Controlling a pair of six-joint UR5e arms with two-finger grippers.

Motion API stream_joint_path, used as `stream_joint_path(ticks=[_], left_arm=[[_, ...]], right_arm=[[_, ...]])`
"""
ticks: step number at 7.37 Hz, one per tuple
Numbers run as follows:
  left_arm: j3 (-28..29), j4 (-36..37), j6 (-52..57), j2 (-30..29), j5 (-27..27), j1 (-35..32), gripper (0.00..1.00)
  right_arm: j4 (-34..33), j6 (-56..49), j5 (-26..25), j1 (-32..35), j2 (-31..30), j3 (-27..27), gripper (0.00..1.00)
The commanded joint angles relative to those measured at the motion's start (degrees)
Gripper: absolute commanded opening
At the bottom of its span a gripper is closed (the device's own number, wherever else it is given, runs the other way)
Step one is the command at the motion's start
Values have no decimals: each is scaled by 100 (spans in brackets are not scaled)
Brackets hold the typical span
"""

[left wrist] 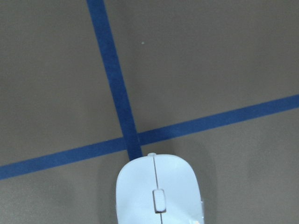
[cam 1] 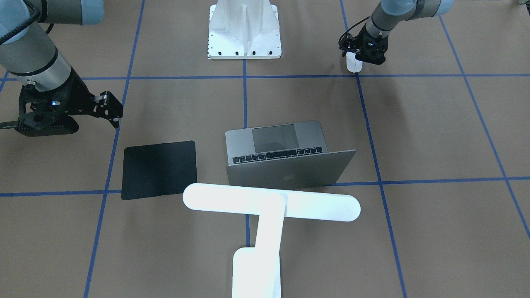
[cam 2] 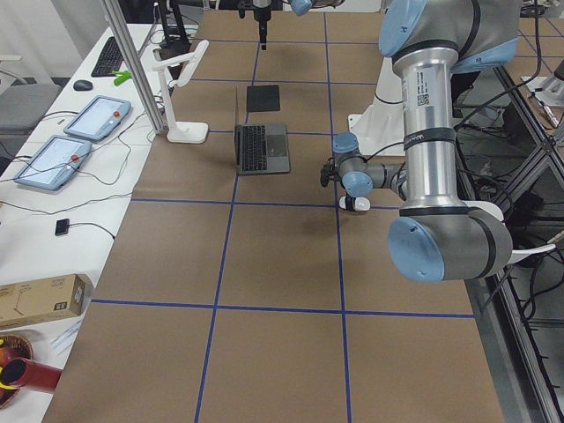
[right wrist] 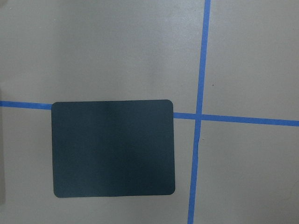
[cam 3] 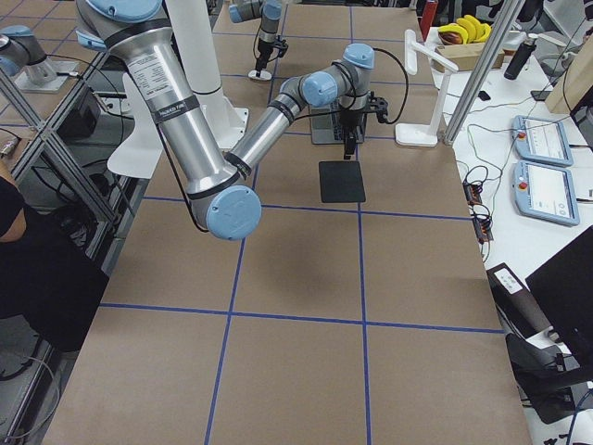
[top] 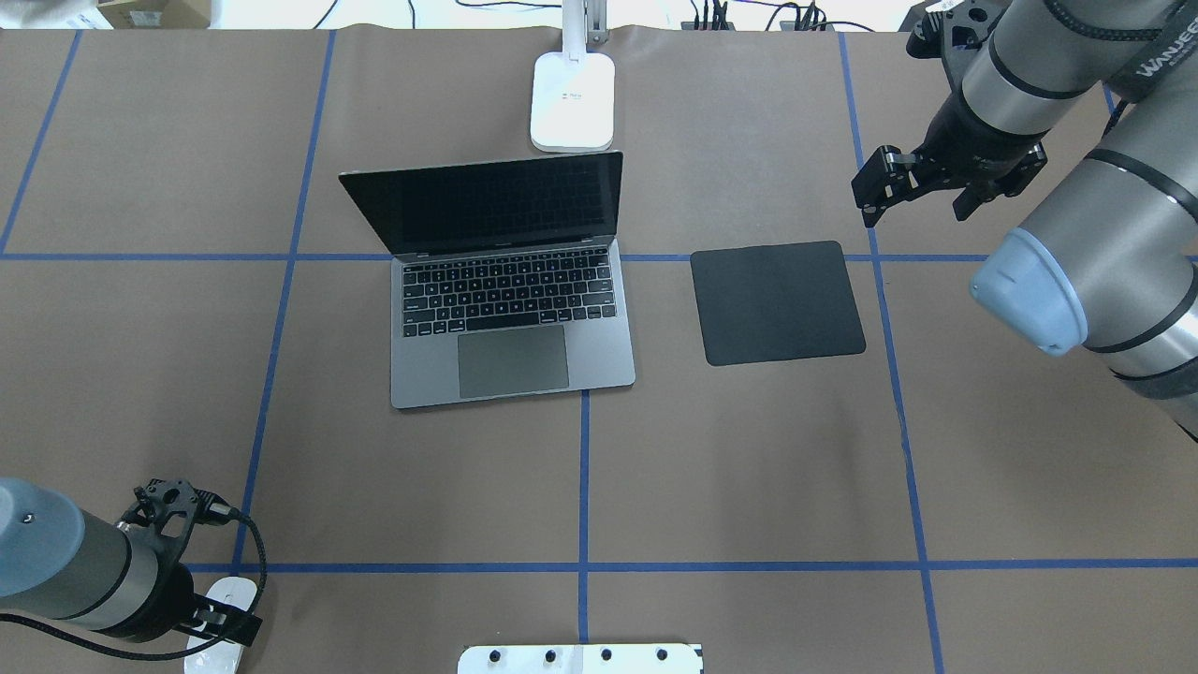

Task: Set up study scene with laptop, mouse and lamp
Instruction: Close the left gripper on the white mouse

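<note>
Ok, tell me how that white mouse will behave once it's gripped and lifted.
The mouse looks small next to the laptop, so it is probably light. Its glossy, rounded shell may slip in a grip unless squeezed squarely at the sides. Low and wide, it should slide rather than roll or tip if pushed across the paper-covered table.

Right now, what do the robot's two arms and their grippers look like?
Both arms are silver-grey tubes with pale blue joint caps. The right arm carries white lettering on a dark band, and a black cable loops beside the left arm. The left gripper and the right gripper are black and two-fingered.
</note>
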Motion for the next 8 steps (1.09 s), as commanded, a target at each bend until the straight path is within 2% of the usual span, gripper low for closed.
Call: stream_joint_path(ticks=[1, 6, 8], left_arm=[[7, 184, -9, -65, -3, 34, 93], [192, 185, -255, -381, -38, 139, 83], [113, 185, -255, -338, -74, 122, 82]], right_arm=[[0, 0, -1, 0, 0, 8, 100], [0, 0, -10, 0, -9, 8, 100], [0, 9, -10, -18, 0, 17, 100]])
